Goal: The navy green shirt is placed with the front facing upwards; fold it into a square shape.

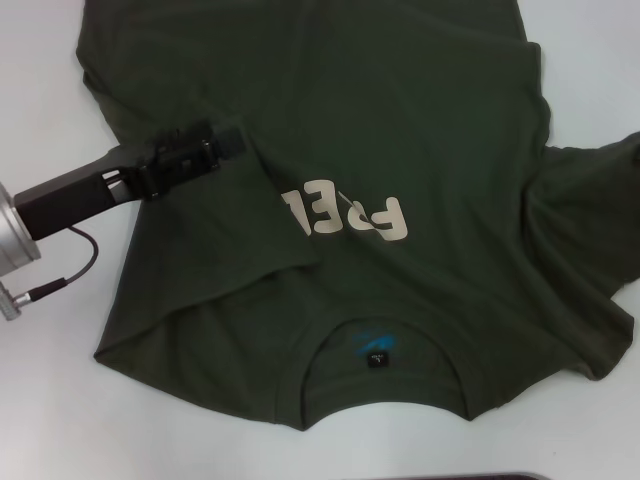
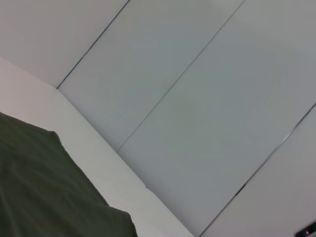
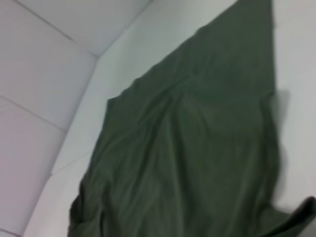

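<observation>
Olive-green cotton, dark: the navy green shirt [image 1: 400,150] lies spread on the white worktop [image 1: 60,420], front side up, with collar toward the robot and hem going out of the head view at the far edge. Cream block letters [image 1: 345,212] on the chest read upside down from here, and their left part is covered by a fold of cloth. A small black neck label [image 1: 378,358] sits inside the collar opening, w/ a bluish mark just above it. The shirt's left side is folded inward over the body, giving a diagonal crease from near the letters toward the lower left corner. The sleeve on the right side [image 1: 590,250] is bunched and wrinkled, reaching to the edge of the view.

Left gripper [image 1: 232,138] is well above the folded left part, at the fold's upper end; its black body comes in from the left edge w/ a cable below the wrist. Fingers clenched or released: cannot tell, tips are dark on dark cloth. Left wrist view shows only a shirt corner [image 2: 44,192], worktop and a panelled wall [image 2: 207,98]. Right gripper not seen; its wrist view shows wrinkled shirt cloth [image 3: 197,148] on the worktop.
</observation>
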Motion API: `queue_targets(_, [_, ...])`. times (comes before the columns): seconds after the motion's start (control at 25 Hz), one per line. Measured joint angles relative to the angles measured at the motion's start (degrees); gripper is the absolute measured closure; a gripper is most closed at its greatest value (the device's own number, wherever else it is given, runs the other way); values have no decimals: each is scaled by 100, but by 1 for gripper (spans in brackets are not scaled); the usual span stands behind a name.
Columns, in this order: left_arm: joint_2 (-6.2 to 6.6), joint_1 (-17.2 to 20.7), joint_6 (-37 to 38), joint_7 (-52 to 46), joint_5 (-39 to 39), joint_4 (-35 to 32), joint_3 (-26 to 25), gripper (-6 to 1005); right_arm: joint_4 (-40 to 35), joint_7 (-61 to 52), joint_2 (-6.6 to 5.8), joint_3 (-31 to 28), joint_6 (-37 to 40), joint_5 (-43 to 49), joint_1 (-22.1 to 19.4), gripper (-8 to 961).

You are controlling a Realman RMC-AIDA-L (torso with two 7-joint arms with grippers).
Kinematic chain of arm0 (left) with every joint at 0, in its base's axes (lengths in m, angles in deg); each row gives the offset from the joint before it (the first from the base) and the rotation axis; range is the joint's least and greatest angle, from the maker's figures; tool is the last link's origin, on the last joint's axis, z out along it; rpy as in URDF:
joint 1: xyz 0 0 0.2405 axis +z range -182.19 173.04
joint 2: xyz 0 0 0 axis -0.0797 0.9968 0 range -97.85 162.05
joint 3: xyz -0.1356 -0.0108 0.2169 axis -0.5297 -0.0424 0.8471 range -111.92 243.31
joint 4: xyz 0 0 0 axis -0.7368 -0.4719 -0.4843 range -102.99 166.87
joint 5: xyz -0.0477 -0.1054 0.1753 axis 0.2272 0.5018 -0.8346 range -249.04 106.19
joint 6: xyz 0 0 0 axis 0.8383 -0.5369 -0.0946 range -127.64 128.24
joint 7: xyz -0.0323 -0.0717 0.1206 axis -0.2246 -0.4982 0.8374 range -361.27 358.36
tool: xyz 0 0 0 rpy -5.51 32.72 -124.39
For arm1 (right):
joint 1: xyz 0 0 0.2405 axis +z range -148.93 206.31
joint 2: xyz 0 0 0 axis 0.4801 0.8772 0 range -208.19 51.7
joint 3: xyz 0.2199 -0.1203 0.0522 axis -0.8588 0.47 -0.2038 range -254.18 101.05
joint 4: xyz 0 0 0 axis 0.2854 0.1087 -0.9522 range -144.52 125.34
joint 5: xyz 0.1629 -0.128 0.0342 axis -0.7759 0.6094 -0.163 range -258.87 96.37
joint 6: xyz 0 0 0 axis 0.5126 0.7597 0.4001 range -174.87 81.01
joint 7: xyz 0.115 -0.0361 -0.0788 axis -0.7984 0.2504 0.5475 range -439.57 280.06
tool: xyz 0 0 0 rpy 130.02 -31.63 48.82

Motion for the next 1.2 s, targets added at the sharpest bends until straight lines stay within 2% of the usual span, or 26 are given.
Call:
queue_targets(0.28, [1, 0, -58, 0, -2, 0, 0, 111, 37, -26, 60, 92, 33, 2, 307, 943])
queue_targets(0.6, [1, -28, -76, 5, -2, 0, 0, 110, 65, -29, 305, 457, -85, 14, 747, 942])
queue_targets(1.0, [-4, -42, -214, 8, -2, 9, 0, 110, 86, -6, 644, 960, -893, 7, 1034, 939])
queue_targets(1.2, [-9, -55, -277, 3, -2, 19, 10, 110, 219, 17, 711, 1093, -1203, 4, 1147, 936])
